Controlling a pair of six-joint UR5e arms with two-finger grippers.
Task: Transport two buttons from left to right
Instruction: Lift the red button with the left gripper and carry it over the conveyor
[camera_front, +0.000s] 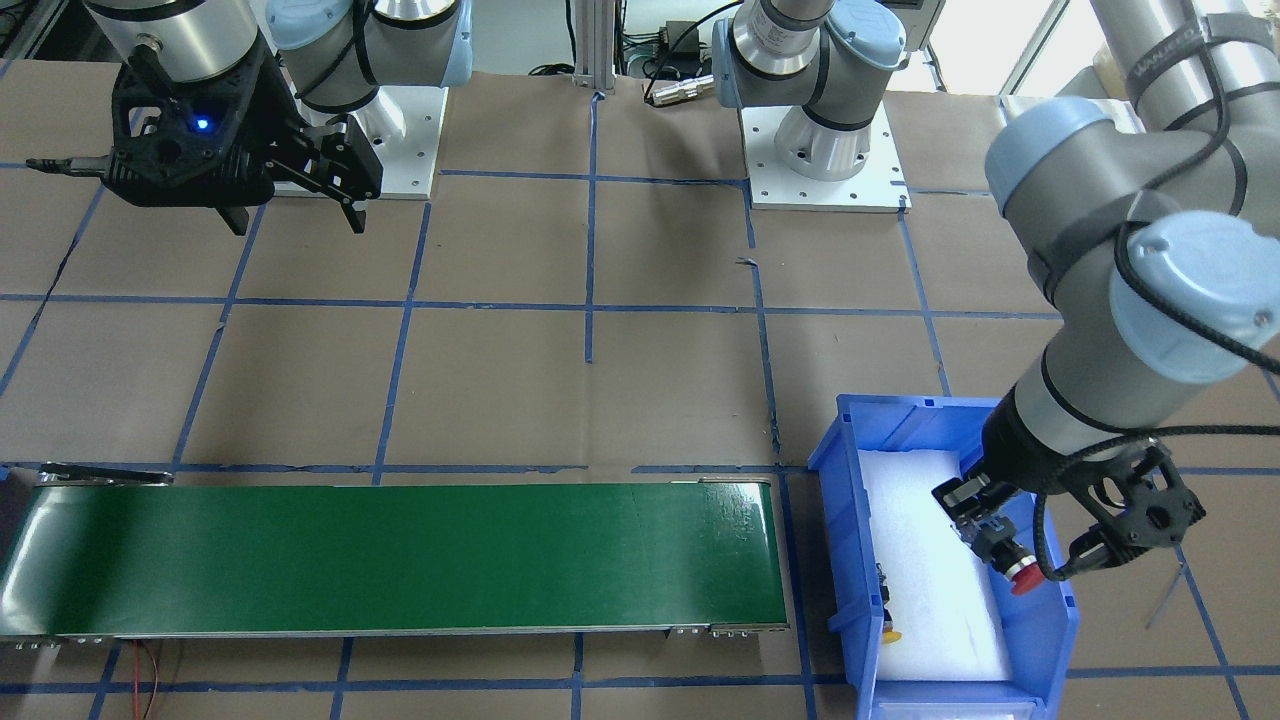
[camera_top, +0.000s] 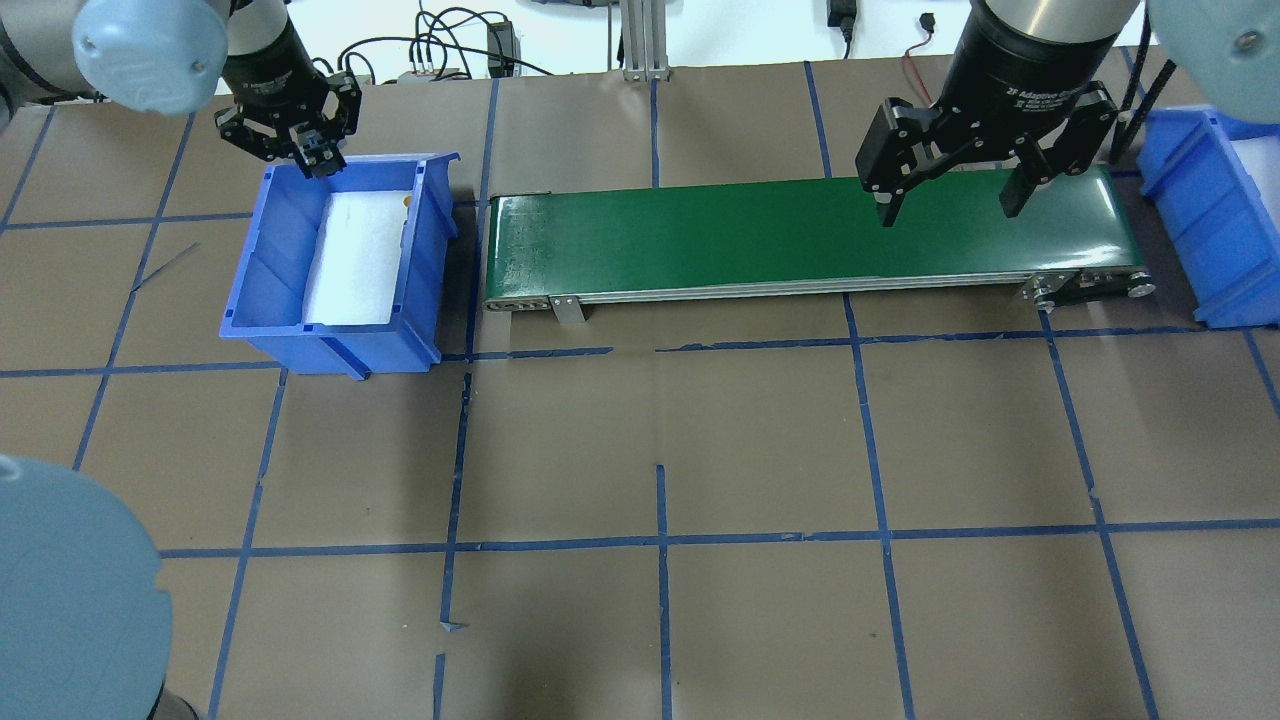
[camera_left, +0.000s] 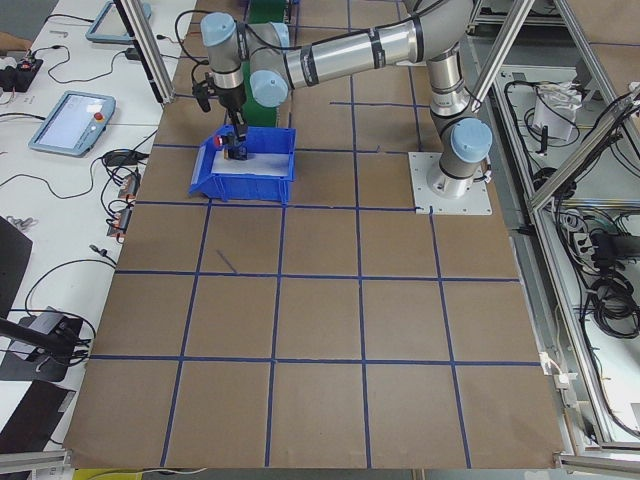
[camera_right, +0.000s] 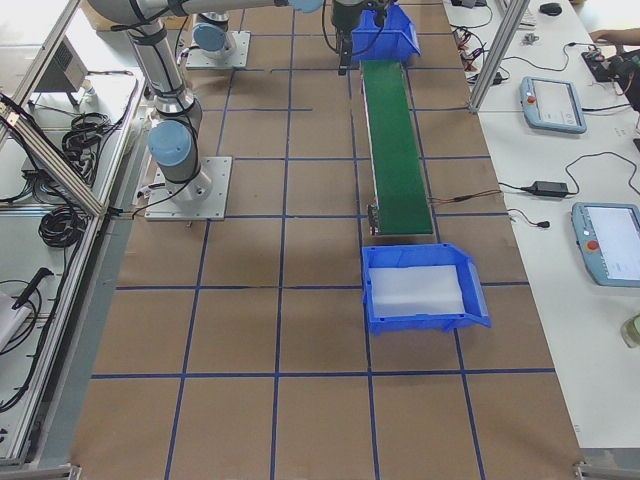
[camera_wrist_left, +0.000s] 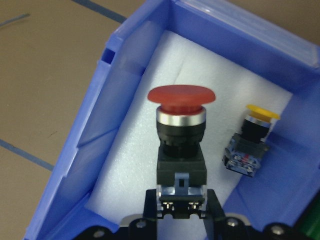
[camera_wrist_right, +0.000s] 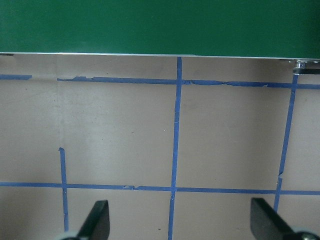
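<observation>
Bearing "2F Adaptive" lettering: right gripper (camera_top: 948, 210).

1. Table (camera_top: 760, 440): brown paper cover, blue tape grid.
2. Green conveyor (camera_top: 800, 235) in the middle, w/ left bin (camera_top: 270, 260) & right bin (camera_top: 1195, 230) at its ends, both blue.
3. My left base plate (camera_front: 825, 190) & right base plate (camera_front: 405, 135) sit on it too.

Bright, even light from overhead throws soft shadows, puts a white sheen on the green belt (camera_front: 400, 555), and the left wrist view looks slightly blurred.
</observation>
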